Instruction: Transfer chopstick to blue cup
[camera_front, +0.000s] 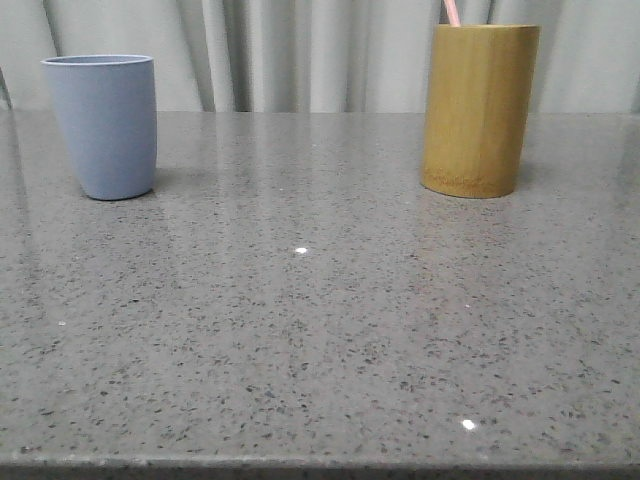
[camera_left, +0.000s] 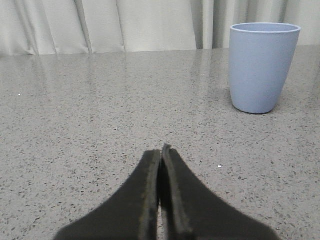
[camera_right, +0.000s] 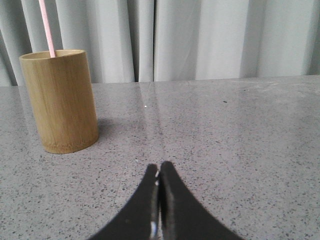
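The blue cup (camera_front: 104, 125) stands upright at the far left of the table; it also shows in the left wrist view (camera_left: 262, 66). A pale pink chopstick (camera_front: 451, 12) sticks up out of a taller bamboo cylinder (camera_front: 478, 109) at the far right; only its short top end shows. The chopstick (camera_right: 47, 27) and the cylinder (camera_right: 60, 100) also show in the right wrist view. My left gripper (camera_left: 161, 151) is shut and empty, low over the table, well short of the cup. My right gripper (camera_right: 159, 168) is shut and empty, short of the cylinder. Neither gripper shows in the front view.
The grey speckled stone table (camera_front: 320, 320) runs to a front edge at the bottom of the front view. Pale curtains (camera_front: 300, 50) hang behind the table's far edge.
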